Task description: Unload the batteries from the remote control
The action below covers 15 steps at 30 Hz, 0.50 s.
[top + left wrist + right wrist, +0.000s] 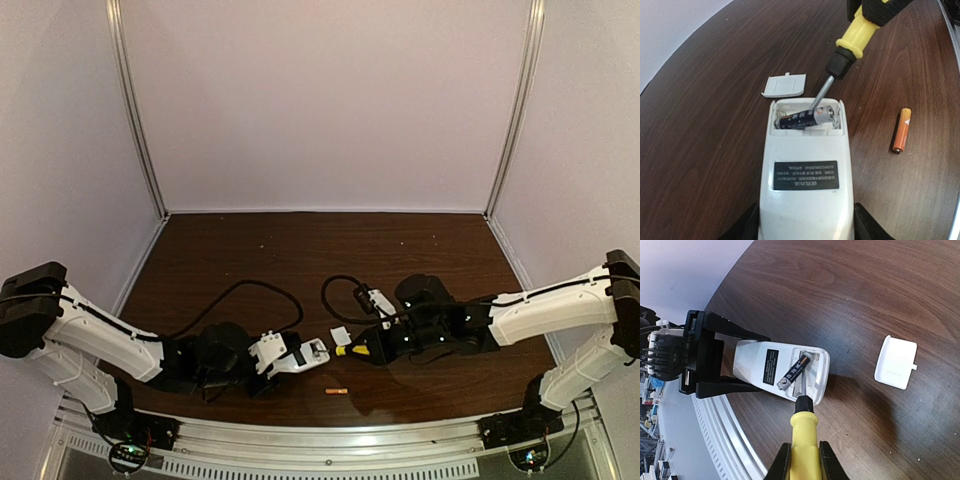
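White remote control (805, 200) is held back-up above the dark wooden table (715, 125), gripped at its sides by the left gripper (737, 361). Its black label (806, 175) has white print too small to read. In the open compartment (807, 117) a dark battery (797, 120) sits tilted, with the tip of a yellow-handled screwdriver (855, 40) against it. The right gripper (804, 462) is clenched on the screwdriver. An orange battery (901, 130) lies beside the remote control, and the white cover (785, 85) lies just beyond it.

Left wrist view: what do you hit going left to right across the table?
cover → screwdriver → orange battery. The remote is left out: it spans beneath the cover and the screwdriver tip.
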Each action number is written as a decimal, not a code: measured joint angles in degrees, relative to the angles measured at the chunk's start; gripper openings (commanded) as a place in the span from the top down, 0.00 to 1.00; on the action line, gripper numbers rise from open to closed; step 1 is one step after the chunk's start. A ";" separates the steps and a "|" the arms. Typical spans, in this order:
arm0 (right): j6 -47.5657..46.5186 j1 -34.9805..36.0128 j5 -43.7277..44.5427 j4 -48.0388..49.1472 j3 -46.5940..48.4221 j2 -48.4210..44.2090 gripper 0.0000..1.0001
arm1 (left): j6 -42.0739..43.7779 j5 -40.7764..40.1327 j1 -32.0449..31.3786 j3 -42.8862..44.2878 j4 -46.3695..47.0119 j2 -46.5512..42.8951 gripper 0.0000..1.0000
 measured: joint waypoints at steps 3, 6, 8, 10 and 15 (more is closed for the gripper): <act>-0.28 0.00 1.20 -0.11 0.70 0.00 1.00 | -0.02 -0.11 0.00 0.00 0.31 0.00 1.00; -0.79 0.00 2.43 -0.50 1.25 0.00 1.00 | -0.02 -0.20 -0.02 0.22 0.48 0.00 1.00; -1.11 0.02 2.91 -0.94 1.77 0.02 1.00 | -0.02 -0.44 0.00 0.37 0.59 0.00 1.00; -1.44 0.00 3.28 -1.70 2.47 0.22 1.00 | -0.02 -0.68 0.00 0.42 0.68 0.00 1.00; -1.79 0.02 3.30 -1.62 3.02 1.64 1.00 | -0.02 -1.16 0.00 0.42 -0.02 0.04 1.00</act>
